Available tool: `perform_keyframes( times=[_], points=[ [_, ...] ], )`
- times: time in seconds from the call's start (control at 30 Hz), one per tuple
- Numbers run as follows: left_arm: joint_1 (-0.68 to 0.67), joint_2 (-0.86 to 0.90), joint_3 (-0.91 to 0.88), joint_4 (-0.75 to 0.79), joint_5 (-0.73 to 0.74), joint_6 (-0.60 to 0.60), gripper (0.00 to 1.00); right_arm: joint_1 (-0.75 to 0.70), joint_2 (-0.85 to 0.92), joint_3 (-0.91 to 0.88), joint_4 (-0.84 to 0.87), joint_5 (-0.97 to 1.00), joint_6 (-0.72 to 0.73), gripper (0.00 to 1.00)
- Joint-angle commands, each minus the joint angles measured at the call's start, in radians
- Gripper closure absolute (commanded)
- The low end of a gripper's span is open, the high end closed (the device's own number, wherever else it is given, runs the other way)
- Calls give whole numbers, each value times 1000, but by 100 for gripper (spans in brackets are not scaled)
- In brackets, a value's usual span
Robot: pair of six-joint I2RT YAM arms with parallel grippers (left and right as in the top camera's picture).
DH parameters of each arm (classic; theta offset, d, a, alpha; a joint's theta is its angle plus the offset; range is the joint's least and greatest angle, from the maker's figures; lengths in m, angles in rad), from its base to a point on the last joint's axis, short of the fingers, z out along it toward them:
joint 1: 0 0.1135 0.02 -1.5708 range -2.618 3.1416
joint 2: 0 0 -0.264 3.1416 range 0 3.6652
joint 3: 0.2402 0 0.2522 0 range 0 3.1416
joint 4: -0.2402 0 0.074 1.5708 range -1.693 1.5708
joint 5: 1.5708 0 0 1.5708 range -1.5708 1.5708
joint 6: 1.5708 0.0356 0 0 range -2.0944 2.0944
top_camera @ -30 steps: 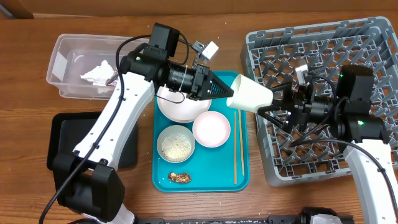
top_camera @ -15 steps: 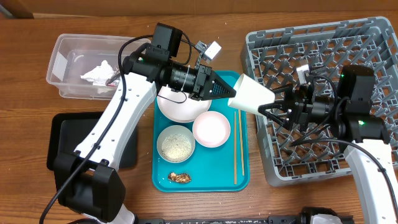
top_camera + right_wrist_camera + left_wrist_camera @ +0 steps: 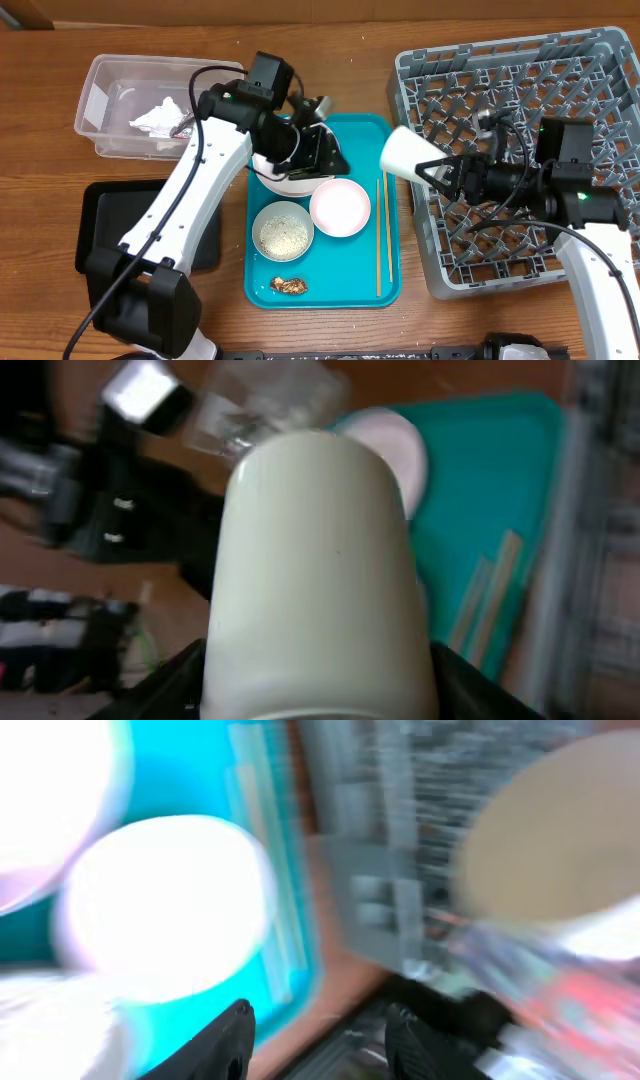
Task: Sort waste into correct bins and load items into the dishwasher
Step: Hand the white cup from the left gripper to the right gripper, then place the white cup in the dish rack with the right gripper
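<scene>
My right gripper point(image 3: 438, 172) is shut on a cream cup point(image 3: 403, 155), held on its side above the gap between the teal tray point(image 3: 325, 282) and the grey dishwasher rack point(image 3: 520, 70). The cup point(image 3: 320, 570) fills the right wrist view between the jaws point(image 3: 320, 680). My left gripper point(image 3: 332, 160) is open and empty over the large white bowl point(image 3: 285, 178) on the tray. The left wrist view is blurred; its fingers point(image 3: 318, 1038) are apart with nothing between them. On the tray are a pink bowl point(image 3: 340, 207), a bowl of grains point(image 3: 281, 231), chopsticks point(image 3: 380, 240) and a food scrap point(image 3: 289, 285).
A clear plastic bin point(image 3: 115, 100) with crumpled paper point(image 3: 158, 118) stands at the back left. A black tray point(image 3: 95, 215) lies at the left, partly under my left arm. The wooden table point(image 3: 60, 300) shows at the front.
My left gripper let go of the cup and pulled back left over the white bowl. My right gripper now holds the cup alone and has drawn it slightly toward the rack.
</scene>
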State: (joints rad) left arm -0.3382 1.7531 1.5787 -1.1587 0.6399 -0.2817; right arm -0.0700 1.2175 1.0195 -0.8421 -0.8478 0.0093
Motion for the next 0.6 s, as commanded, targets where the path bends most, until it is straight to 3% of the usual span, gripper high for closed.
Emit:
perform_keyframes(
  times=[0.0,0.1,0.23,0.57],
  points=[
    [37,-115,10,-37,-354,11,55,-10,-18,140,-86,434,70,96],
    [65,-201,10,-79,-543,-15,55,-42,-16,258,-209,695,152,96],
    [71,-280,10,-95,-637,-14,54,-127,-7,342,-286,883,233,96],
    [69,-317,10,-101,-647,-14,51,-503,136,376,-381,934,321,96]
  ],
)
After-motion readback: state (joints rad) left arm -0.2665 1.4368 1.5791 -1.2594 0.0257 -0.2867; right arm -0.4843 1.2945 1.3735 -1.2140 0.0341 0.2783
